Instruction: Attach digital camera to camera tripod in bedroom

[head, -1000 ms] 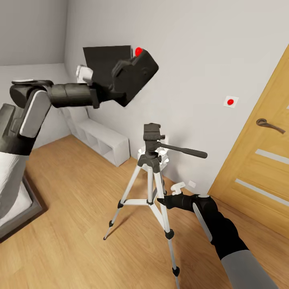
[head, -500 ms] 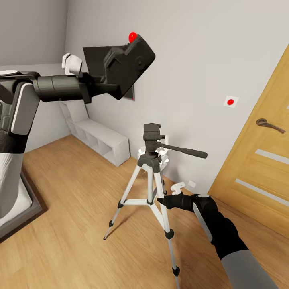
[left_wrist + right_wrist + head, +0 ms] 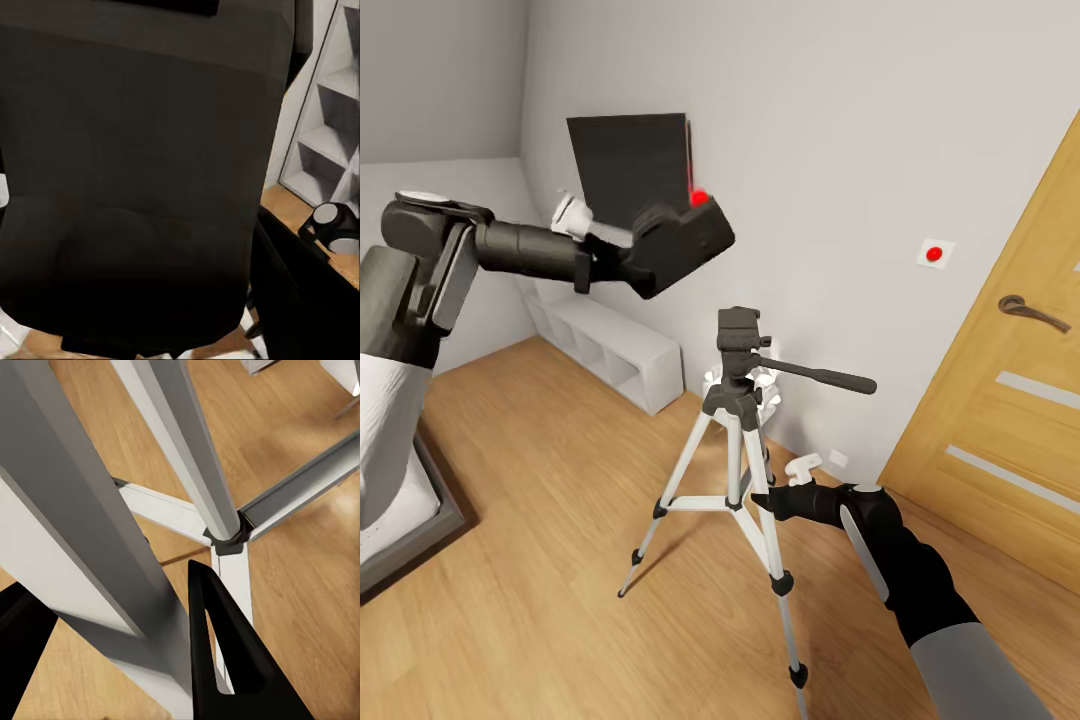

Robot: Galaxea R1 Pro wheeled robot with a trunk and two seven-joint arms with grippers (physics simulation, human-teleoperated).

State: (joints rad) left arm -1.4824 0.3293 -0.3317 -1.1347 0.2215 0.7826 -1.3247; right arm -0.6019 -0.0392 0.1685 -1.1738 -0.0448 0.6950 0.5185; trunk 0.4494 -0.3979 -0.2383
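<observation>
The left claw (image 3: pixel 622 262) grips the small black digital camera (image 3: pixel 678 240); the tall silver-legged camera tripod (image 3: pixel 735 440) stands below and beyond it. The right claw (image 3: pixel 760 500) clamps one tripod leg. Judged: pickup done; lowering onto the black pan head (image 3: pixel 738 335) remains.

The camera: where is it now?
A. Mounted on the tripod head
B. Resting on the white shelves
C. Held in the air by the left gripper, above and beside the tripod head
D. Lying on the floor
C: the camera hangs at the left gripper, clear of the tripod head.
</observation>
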